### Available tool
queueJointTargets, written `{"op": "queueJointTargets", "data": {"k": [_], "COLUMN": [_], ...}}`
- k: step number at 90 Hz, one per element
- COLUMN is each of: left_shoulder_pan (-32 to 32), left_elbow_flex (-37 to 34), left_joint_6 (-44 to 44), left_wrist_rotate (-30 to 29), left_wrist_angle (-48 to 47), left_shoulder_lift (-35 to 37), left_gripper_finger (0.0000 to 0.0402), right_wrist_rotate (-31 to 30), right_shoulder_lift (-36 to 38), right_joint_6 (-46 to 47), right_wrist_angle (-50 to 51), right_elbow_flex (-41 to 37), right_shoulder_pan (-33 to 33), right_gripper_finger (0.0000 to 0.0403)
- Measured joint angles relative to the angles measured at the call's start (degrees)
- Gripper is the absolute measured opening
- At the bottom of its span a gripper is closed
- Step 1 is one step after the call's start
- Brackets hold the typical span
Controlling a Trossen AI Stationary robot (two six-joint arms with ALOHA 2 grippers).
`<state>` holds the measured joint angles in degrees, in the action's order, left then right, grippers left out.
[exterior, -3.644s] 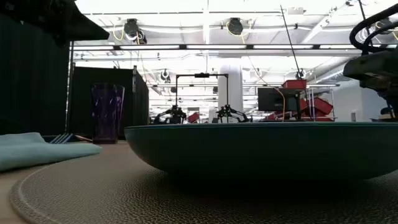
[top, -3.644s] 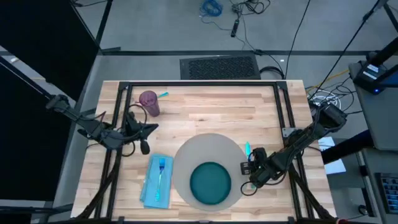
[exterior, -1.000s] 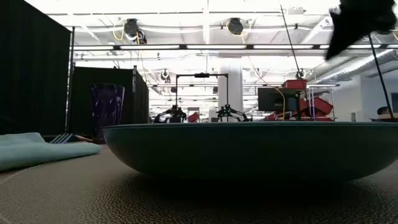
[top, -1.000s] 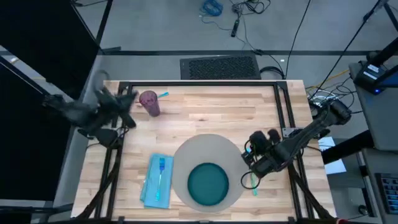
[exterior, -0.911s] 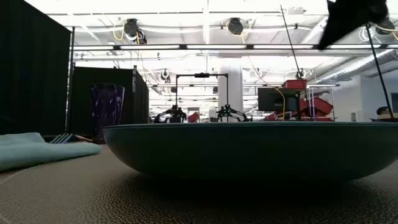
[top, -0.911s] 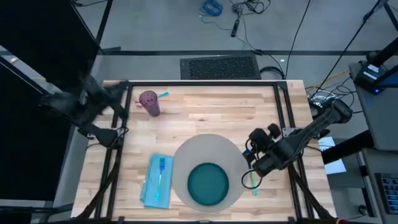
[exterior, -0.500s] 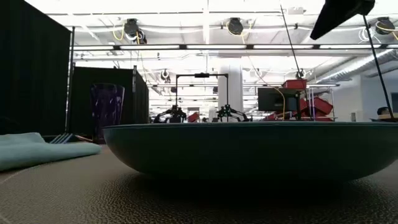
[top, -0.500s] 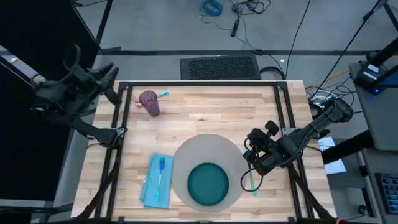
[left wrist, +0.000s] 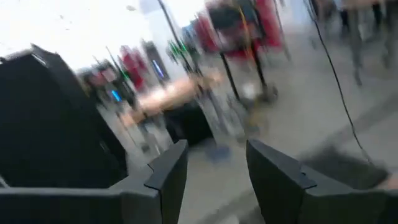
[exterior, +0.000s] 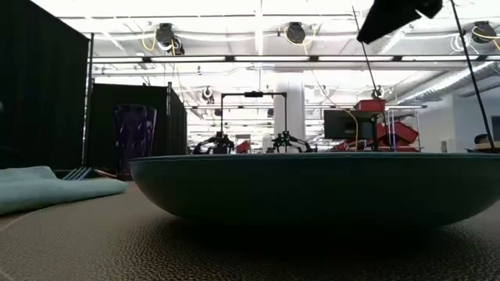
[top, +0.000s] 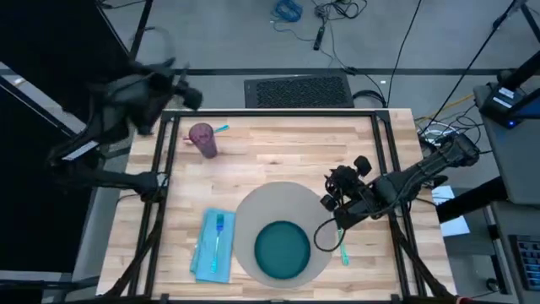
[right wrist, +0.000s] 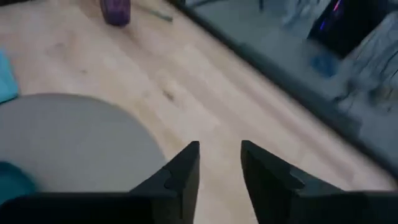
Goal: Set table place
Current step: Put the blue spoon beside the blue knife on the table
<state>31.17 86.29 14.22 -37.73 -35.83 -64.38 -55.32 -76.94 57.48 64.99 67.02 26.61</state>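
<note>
The grey placemat (top: 278, 232) is seen lying on the near middle of the wooden table (top: 287, 156); the dark teal plate (top: 283, 251) is set on the mat's near half, well inside its rim; a blue napkin (top: 211, 245) with a fork (top: 218, 236) laid on it is placed just beside the mat's left edge, and a purple cup (top: 202, 139) is left standing near the far-left corner, well apart from the mat. A teal-handled utensil (top: 342, 247) is now found lying on the bare wood just off the mat's right edge; 3.6 s ago it was held at the right gripper, so it has been released there. The right gripper (top: 337, 194) has since been lifted and drawn up over the mat's right rim; in its wrist view the fingers (right wrist: 180, 174) are shown parted with nothing between them. The left gripper (top: 173, 80) has been swung away from the table's left side and is now held beyond the far-left corner, off the tabletop; its fingers (left wrist: 168, 177) are likewise seen spread and empty, pointed into the room. With both arms withdrawn and empty, the setting is judged largely laid; the cup, far from the mat, may be what remains.
</note>
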Motion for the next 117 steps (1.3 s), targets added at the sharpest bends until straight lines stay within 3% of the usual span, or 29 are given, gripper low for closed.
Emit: {"op": "queueJointTargets", "data": {"k": [6, 22, 34, 42, 51, 80, 117], "left_shoulder_pan": [7.5, 18.5, 22.4, 24.2, 25.2, 24.8, 22.2], "left_elbow_flex": [4.9, 15.4, 16.8, 16.6, 16.1, 13.5, 4.2], "left_joint_6": [-1.9, -4.5, -4.9, -4.7, -5.0, -7.1, -1.9], "left_wrist_rotate": [5.7, 9.8, 20.5, 21.6, 21.0, 23.6, 27.0], "left_wrist_angle": [-8.7, -17.8, -21.9, -26.0, -30.2, -29.2, -28.6], "left_shoulder_lift": [-5.3, -17.5, -23.0, -26.5, -31.4, -41.5, -48.5], "left_gripper_finger": [0.015, 0.015, 0.015, 0.015, 0.015, 0.015, 0.015], "right_wrist_rotate": [2.3, 9.3, 12.9, 15.1, 15.3, 16.7, 16.9], "right_shoulder_lift": [0.5, 2.1, 4.0, 5.3, 6.2, 7.2, 7.2], "right_joint_6": [-2.4, -9.6, -15.6, -19.3, -23.2, -31.4, -34.7], "right_wrist_angle": [0.1, 1.4, 1.2, 1.1, 1.0, -0.6, 1.5], "right_elbow_flex": [0.0, 0.0, 0.0, 0.0, 0.0, 0.0, 0.0], "right_shoulder_pan": [-2.7, -9.7, -14.9, -18.2, -20.9, -23.3, -23.3], "right_gripper_finger": [0.0128, 0.0158, 0.0189, 0.0209, 0.0227, 0.0238, 0.0238]}}
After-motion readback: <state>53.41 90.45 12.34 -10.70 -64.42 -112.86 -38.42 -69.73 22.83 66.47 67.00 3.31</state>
